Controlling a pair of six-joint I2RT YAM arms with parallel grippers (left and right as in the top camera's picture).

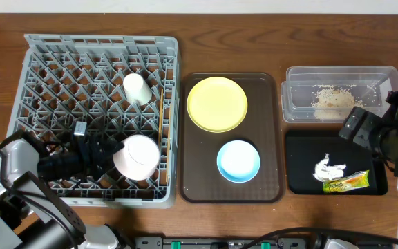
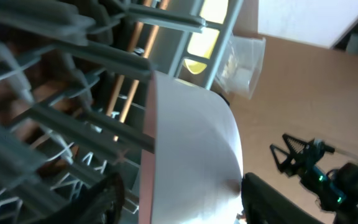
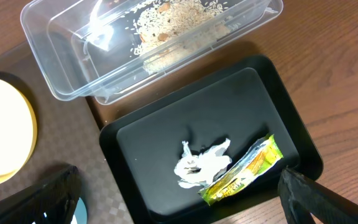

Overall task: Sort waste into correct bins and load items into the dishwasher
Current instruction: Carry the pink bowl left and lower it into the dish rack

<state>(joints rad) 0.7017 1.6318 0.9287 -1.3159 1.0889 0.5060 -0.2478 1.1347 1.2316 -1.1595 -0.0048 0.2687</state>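
Left fingers clamp the white bowl inside the dish rack; easing it down tilted between pegs should seat it. Right fingers spread wide, holding nothing.

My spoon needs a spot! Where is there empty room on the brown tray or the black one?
Brown tray: the corner left of the blue bowl, under the yellow plate, is bare. Black tray: bare in its top-left part, above the tissue. The tissue and wrapper crowd its bottom right.
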